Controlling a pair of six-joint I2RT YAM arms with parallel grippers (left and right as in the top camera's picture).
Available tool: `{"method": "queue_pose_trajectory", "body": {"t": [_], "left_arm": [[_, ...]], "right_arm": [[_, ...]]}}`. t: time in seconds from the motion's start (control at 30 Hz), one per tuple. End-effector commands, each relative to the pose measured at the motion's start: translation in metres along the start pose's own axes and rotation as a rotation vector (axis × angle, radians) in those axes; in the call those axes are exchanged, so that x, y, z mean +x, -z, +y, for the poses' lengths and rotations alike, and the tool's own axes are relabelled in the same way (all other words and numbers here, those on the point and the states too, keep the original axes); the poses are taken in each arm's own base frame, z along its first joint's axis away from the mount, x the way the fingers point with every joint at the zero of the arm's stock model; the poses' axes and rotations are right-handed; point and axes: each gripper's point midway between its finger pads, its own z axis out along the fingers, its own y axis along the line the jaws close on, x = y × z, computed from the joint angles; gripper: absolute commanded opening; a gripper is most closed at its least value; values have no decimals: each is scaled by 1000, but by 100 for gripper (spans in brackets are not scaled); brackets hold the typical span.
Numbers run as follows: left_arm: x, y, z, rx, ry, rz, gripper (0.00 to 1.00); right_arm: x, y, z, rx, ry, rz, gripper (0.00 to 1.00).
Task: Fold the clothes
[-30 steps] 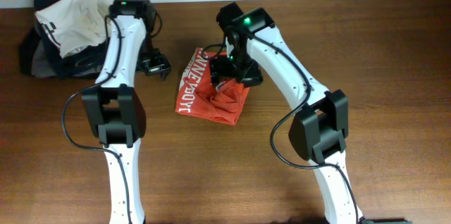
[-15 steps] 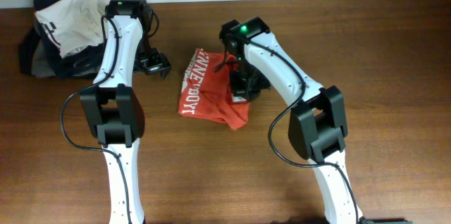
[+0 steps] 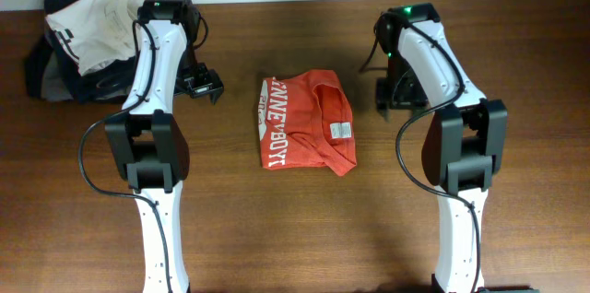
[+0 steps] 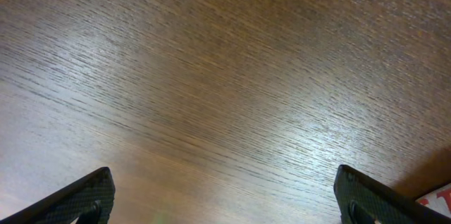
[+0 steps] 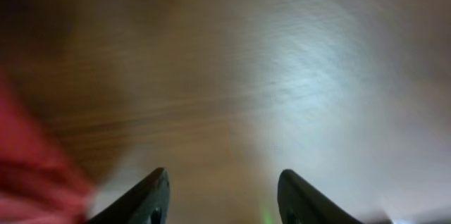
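The red-orange t-shirt [image 3: 306,120] lies folded into a rough rectangle on the table's middle, white lettering along its left side and a small white label on top. A blurred red edge of it shows in the right wrist view [image 5: 32,175]. My left gripper [image 3: 205,85] is open and empty over bare wood to the shirt's left; its fingers frame bare table in the left wrist view [image 4: 225,199]. My right gripper [image 3: 392,95] is open and empty to the shirt's right, and shows open in the right wrist view [image 5: 224,199].
A pile of other garments, white with dark trim [image 3: 92,21] over navy and grey ones [image 3: 51,76], sits at the back left corner. The table's far edge meets a white wall.
My right gripper let go of the shirt and swung away to the right. The shirt now lies flatter and more squarely folded, shifted a little right. The left arm has not moved.
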Motion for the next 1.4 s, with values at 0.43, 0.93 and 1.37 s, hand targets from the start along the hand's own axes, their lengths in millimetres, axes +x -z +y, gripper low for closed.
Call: {"method": "queue_pose_trajectory", "body": {"t": [0.43,0.93,1.37], "left_arm": [[0,16,-2,27,7,-36,99],[-1,16,-3,29,7,-40,99],[1,16,-2,28,-5,-33,99]], "right_arm": [[-61,20,82,-137,276,-340,4],[-6,118,108,-500,350,-272,39],[-5,12,47,-63,241,-87,13]]}}
